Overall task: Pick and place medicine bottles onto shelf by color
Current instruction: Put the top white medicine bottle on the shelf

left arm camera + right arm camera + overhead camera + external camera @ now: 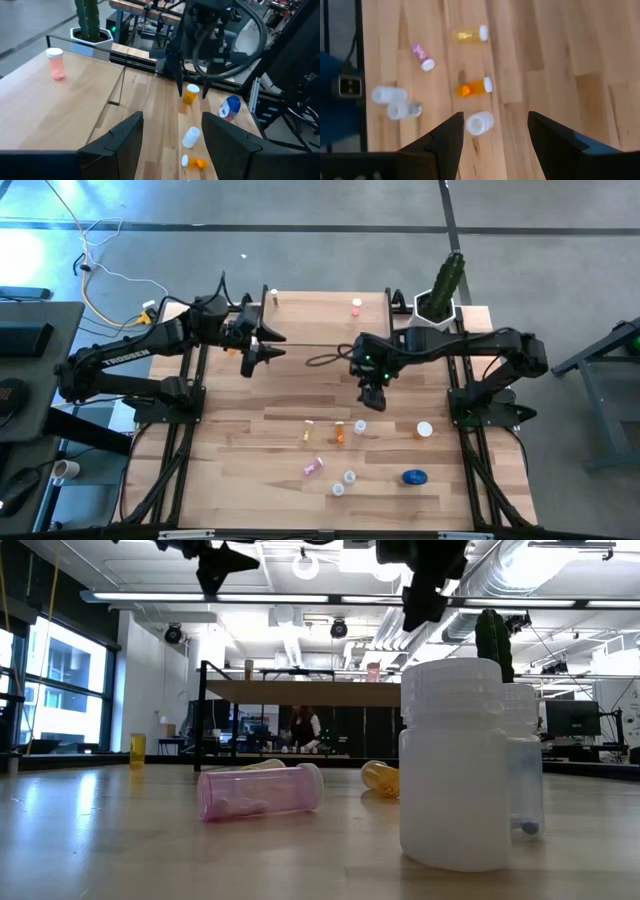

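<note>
Medicine bottles lie scattered on the table's near half: a yellowish one (308,430), an orange one (340,432), a white one (359,426), a pink one (313,467), two clear ones (349,477) and a squat blue jar (414,476). One pink bottle (356,306) stands upright on the shelf (320,320) at the far side. My right gripper (372,395) hangs open above the table, pointing steeply down, with the white bottle (480,122) and the orange bottle (474,87) below and ahead of it. My left gripper (262,348) stays open in the air over the shelf's left part.
A white pot with a green cactus (440,290) stands at the shelf's far right corner. A white cap or bottle (424,430) sits right of the cluster. A dark cable loop (325,358) hangs from my right gripper's wrist. Bare wood stretches left of the bottles.
</note>
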`<act>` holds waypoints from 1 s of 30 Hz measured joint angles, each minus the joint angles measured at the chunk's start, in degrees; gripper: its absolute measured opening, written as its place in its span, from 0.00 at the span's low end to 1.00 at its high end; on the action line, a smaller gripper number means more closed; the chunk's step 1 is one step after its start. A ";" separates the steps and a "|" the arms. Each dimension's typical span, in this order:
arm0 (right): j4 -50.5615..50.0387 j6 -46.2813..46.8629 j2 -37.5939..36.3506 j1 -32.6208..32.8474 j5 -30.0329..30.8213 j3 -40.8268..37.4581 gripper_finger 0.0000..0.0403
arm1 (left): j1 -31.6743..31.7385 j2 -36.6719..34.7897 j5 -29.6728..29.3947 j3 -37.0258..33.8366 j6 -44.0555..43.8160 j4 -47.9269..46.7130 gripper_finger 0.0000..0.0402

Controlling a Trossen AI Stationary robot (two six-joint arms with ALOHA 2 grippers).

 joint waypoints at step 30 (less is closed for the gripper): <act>10.20 -9.11 3.78 13.29 8.42 -12.70 0.52 | -13.67 0.00 -0.24 0.00 -10.71 0.35 0.48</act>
